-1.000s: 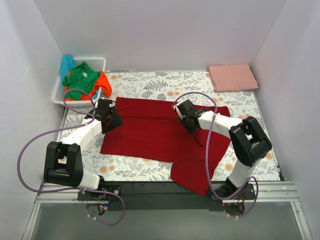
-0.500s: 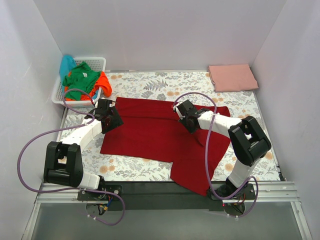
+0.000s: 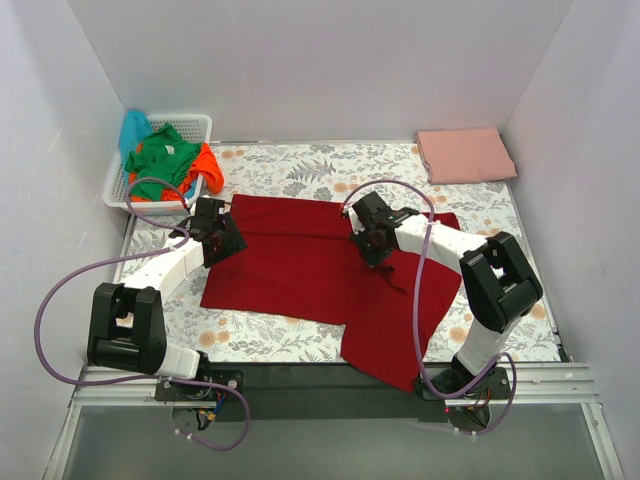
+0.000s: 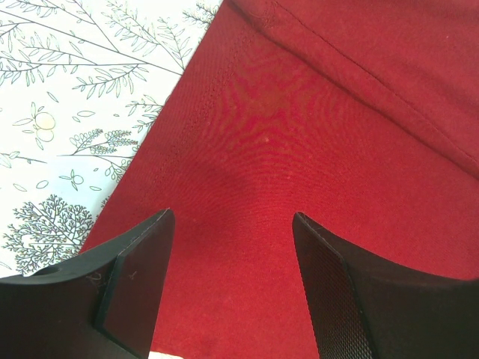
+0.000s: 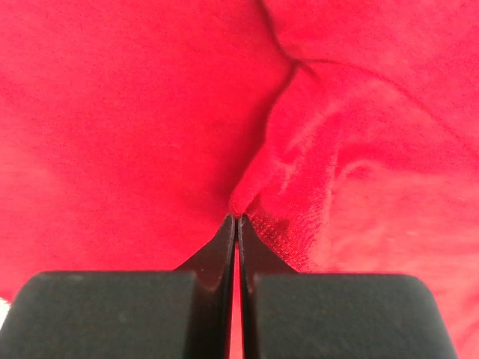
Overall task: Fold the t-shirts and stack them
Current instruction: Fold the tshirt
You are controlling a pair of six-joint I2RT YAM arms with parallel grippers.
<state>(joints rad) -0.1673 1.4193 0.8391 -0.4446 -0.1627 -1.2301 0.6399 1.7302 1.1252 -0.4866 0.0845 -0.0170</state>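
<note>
A dark red t-shirt [image 3: 300, 265] lies spread across the middle of the floral table, one part reaching the near edge. My left gripper [image 3: 228, 238] is open over its left side, with bare red cloth [image 4: 299, 149] between the fingers. My right gripper [image 3: 368, 243] is shut on a pinched fold of the red cloth [image 5: 258, 191] near the shirt's middle right. A folded salmon pink t-shirt [image 3: 464, 154] lies at the far right corner. Green [image 3: 162, 152], orange [image 3: 208, 166] and turquoise [image 3: 132, 128] t-shirts are piled in the basket.
A white lattice basket [image 3: 195, 124] stands at the far left corner. White walls close the table on three sides. Purple cables loop from both arms. The floral tablecloth [image 4: 67, 112] shows left of the red shirt.
My right gripper has moved a little left, pulling the pinched red cloth with it. The left arm has not moved.
</note>
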